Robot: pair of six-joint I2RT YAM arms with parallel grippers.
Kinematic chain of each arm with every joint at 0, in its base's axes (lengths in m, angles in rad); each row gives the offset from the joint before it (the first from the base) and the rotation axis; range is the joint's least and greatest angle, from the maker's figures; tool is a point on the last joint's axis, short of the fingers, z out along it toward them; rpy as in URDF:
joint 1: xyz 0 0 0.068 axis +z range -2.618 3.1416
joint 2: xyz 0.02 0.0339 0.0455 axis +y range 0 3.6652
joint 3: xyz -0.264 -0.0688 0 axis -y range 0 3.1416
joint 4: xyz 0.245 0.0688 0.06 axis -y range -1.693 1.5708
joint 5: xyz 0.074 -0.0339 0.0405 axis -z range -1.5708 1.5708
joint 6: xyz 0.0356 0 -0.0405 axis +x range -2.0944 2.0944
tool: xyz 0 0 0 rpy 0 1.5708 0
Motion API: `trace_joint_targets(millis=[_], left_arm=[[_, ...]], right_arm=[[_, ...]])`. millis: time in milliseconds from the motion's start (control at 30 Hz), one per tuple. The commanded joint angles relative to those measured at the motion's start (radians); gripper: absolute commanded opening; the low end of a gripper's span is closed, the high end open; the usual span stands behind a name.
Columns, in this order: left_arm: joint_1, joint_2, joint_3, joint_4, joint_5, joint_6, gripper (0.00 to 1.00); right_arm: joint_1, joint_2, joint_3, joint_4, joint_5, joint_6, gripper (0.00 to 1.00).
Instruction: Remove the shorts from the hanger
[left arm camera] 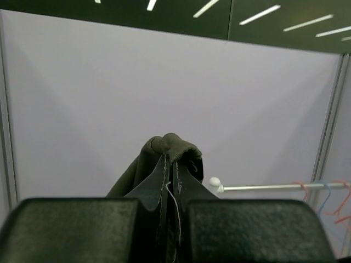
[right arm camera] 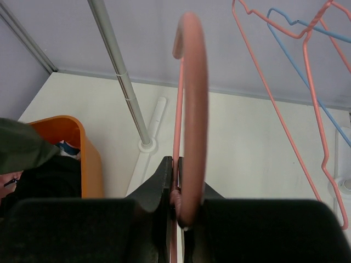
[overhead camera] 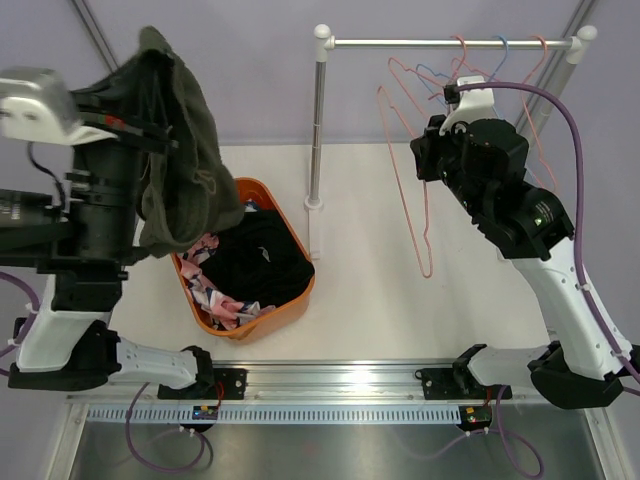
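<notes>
The left gripper (left arm camera: 171, 178) is clenched on the soft, rumpled olive green shorts (overhead camera: 180, 150), which hang limp over the orange plastic basket (overhead camera: 290, 312) — black shorts (overhead camera: 262, 262) and pink patterned shorts (overhead camera: 215, 295) lie crumpled inside. The right gripper (right arm camera: 176, 183) pinches a thin pink wire hanger (right arm camera: 193, 82) below its curved hook.

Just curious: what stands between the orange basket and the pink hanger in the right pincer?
The rack's upright metal pole, standing on the white table; the top view shows it.
</notes>
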Motion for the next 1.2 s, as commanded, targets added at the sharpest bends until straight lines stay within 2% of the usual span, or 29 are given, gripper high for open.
trace_joint_targets(millis=[0, 167, 200, 267, 367, 433, 467, 533, 567, 600, 667, 700, 800, 867, 1000, 1100, 1133, 1167], left_arm=[[0.020, 0.003, -0.128, -0.034, -0.016, -0.057, 0.00], [0.118, -0.029, -0.251, -0.204, 0.048, -0.274, 0.00], [0.145, -0.029, -0.257, -0.293, 0.071, -0.369, 0.00], [0.242, -0.038, -0.297, -0.381, 0.140, -0.504, 0.00], [0.368, -0.058, -0.401, -0.427, 0.197, -0.661, 0.00], [0.461, -0.078, -0.459, -0.465, 0.211, -0.755, 0.00], [0.492, -0.087, -0.481, -0.519, 0.206, -0.866, 0.00], [0.608, -0.142, -0.550, -0.564, 0.195, -0.995, 0.00], [0.651, -0.173, -0.652, -0.591, 0.235, -1.117, 0.00], [0.738, -0.239, -0.712, -0.599, 0.252, -1.176, 0.00], [0.822, -0.314, -0.842, -0.605, 0.312, -1.314, 0.00], [0.892, -0.392, -0.971, -0.607, 0.327, -1.351, 0.00], [1.010, -0.504, -1.178, -0.625, 0.390, -1.448, 0.00], [1.043, -0.566, -1.260, -0.616, 0.477, -1.458, 0.00], [1.072, -0.513, -1.419, -0.648, 0.586, -1.562, 0.00], [1.086, -0.474, -1.583, -0.540, 0.729, -1.669, 0.00], [1.086, -0.466, -1.654, -0.456, 0.791, -1.710, 0.00], [1.086, -0.459, -1.677, -0.432, 0.810, -1.732, 0.04]], right_arm=[[-0.004, -0.034, -0.001, 0.017, -0.013, 0.003, 0.00], [-0.004, -0.045, -0.009, 0.016, -0.009, 0.001, 0.00], [-0.004, -0.048, -0.012, 0.016, -0.009, 0.001, 0.00], [-0.004, -0.053, -0.021, 0.011, -0.015, 0.004, 0.00], [-0.004, -0.061, -0.043, 0.016, -0.013, 0.006, 0.00], [-0.004, -0.064, -0.047, 0.014, -0.012, 0.004, 0.00], [-0.004, -0.065, -0.050, 0.011, -0.007, 0.003, 0.00], [-0.004, -0.068, -0.052, 0.010, -0.004, 0.000, 0.00], [-0.004, -0.071, -0.053, 0.008, -0.004, 0.000, 0.00], [-0.004, -0.071, -0.053, 0.008, -0.004, -0.005, 0.00], [-0.004, -0.074, -0.053, 0.008, -0.009, -0.005, 0.00], [-0.004, -0.074, -0.053, 0.007, -0.012, -0.007, 0.00], [-0.004, -0.065, -0.053, 0.005, -0.021, -0.010, 0.00], [-0.004, -0.053, -0.052, 0.005, -0.026, -0.013, 0.00], [-0.004, -0.024, -0.046, 0.005, -0.024, -0.017, 0.00], [-0.004, -0.010, -0.049, 0.005, -0.036, -0.016, 0.00], [-0.004, -0.008, -0.050, 0.005, -0.042, -0.017, 0.00], [-0.004, -0.002, -0.049, 0.005, -0.044, -0.017, 0.00]])
